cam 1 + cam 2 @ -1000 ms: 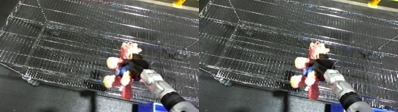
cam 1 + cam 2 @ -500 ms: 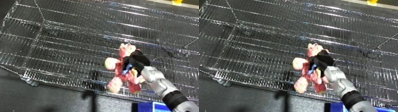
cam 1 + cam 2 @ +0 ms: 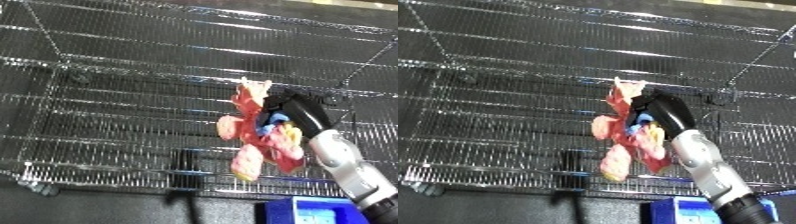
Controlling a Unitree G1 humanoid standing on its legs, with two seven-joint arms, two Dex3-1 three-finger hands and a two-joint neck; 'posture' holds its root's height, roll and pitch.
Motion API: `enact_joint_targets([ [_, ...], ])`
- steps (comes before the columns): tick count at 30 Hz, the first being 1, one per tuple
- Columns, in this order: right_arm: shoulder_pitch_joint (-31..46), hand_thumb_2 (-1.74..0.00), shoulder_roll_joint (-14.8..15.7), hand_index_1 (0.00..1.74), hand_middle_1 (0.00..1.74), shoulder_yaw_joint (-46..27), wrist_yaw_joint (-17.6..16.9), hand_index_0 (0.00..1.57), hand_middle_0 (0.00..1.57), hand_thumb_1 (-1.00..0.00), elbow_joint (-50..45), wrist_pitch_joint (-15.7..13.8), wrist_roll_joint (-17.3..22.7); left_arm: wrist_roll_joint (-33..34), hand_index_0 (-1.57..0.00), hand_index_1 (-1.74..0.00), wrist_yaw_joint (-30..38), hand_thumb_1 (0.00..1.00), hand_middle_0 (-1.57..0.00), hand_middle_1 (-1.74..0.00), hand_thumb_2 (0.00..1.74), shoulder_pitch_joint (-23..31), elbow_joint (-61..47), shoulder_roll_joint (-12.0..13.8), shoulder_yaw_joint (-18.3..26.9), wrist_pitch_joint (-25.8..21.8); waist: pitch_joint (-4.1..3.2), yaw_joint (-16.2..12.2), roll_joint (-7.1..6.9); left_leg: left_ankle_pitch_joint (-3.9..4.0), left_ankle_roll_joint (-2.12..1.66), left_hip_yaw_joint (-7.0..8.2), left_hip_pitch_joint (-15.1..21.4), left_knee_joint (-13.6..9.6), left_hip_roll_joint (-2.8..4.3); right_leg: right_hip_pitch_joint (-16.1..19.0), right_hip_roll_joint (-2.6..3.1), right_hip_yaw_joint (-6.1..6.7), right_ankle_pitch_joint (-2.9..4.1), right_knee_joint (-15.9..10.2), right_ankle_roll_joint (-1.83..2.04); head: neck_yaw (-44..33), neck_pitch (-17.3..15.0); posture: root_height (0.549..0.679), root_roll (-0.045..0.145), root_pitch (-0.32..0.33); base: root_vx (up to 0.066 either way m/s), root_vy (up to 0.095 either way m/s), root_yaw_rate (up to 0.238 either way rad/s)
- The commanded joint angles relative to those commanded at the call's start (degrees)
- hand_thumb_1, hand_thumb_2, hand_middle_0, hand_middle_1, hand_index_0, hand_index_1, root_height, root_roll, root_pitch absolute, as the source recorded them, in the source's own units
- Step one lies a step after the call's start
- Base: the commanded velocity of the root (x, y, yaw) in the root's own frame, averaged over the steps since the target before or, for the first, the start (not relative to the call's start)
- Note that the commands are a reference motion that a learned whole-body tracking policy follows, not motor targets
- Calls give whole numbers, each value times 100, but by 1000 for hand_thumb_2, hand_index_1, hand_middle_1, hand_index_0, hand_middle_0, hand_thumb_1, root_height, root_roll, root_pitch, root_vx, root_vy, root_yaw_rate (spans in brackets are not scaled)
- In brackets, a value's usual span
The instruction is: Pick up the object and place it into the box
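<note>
Plush toy (image 3: 258,137): soft, light, limp; dangles left of right robot hand (image 3: 293,112), whose fingers clasp its midsection over wire bin (image 3: 133,90). Best gripped mid-body.

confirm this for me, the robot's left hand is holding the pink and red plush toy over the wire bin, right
Not quite: the hand holding it is the robot's right one, coming in from the lower right of the left eye view. The left hand shows in neither view. The rest stands: its fingers are curled round the pink and red plush toy, held over the wire bin.
</note>
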Motion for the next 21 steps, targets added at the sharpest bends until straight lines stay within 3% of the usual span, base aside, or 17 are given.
enact_joint_targets([
  [9, 1582, -1740, -249, 1740, 1740, -1743, -258, 1570, 1570, -1000, -1228, -58, 88, 37, -1570, -1740, -91, 1000, -1570, -1740, 1740, 117, -41, -85, 49, 136, -112, -415, 32, -22, 8, 101, 122, 31, 55, 129, 32, 64, 76, -90, -17, 1182, 204, 633, 35, -191, -28, -20, -81],
  [17, 2772, -1740, -75, 1740, 1740, -3043, -539, 1570, 1570, -1000, -1671, -113, 158, 20, -1570, -1740, -152, 1000, -1570, -1740, 1740, 118, -73, -95, -59, 235, -199, -771, 62, -98, 16, 174, 184, 164, 92, 217, 73, 134, 111, -118, -26, 2326, 303, 634, 38, -211, -24, -11, -53],
  [21, 3277, -1740, 178, 1740, 1740, -3656, -770, 1570, 1570, -1000, -1729, -195, 324, 46, -1570, -1740, -149, 1000, -1570, -1740, 1740, 96, -25, -129, -96, 262, -253, -991, 72, -155, 24, 225, 220, 246, 110, 240, 91, 183, 130, -126, -33, 2733, 307, 634, 42, -220, -12, -13, -89],
])
